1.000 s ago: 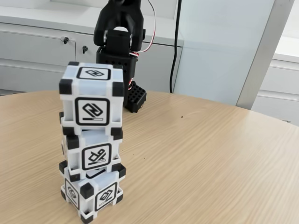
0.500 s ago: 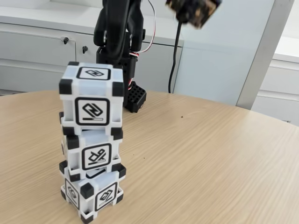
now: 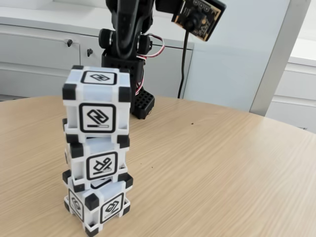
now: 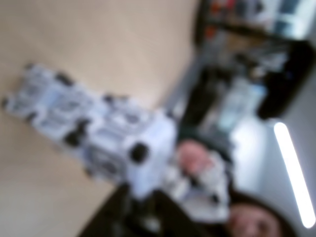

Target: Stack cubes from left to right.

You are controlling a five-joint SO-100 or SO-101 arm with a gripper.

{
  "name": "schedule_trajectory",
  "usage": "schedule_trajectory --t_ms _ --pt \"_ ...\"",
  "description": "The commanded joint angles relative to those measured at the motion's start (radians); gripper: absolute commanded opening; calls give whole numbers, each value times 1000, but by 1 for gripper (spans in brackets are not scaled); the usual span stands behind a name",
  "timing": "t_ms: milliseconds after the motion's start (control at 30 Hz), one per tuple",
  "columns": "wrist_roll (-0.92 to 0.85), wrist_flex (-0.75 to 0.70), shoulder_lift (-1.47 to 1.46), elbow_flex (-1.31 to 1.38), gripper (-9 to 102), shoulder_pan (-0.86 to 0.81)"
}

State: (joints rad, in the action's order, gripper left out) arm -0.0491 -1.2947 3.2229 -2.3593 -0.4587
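The three cubes stand as one stack at the near left of the wooden worktop (image 3: 222, 163) in the fixed view. The bottom cube (image 3: 97, 205) sits on the wood, turned so a corner faces the camera. The middle cube (image 3: 97, 160) rests on it, slightly twisted, and the top cube (image 3: 97, 104) sits on that, squarer to the camera, with a glyph showing on its front and upper faces. Nothing touches the stack.

Behind it, at the far edge of the worktop, stands the black arm (image 3: 126, 34), its base just beyond the stack, with a small black perforated block (image 3: 142, 102) at its foot on the right. A camera board (image 3: 198, 18) on the arm is raised high, up and to the right of the cubes. The hand itself is not seen there, so whether its fingers are apart or together cannot be told.

The wrist view is badly blurred: the stack (image 4: 94, 131) appears tilted across pale wood, with a person (image 4: 207, 182) beyond it
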Motion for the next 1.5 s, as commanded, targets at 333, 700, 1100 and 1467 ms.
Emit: schedule_trajectory --t_ms 333,700,1100,1467 --pt "-57 15 61 -178 3 5" --pt "-106 11 61 -293 6 3" --pt "-115 20 61 -325 6 3" --pt "-97 20 61 -325 5 3"
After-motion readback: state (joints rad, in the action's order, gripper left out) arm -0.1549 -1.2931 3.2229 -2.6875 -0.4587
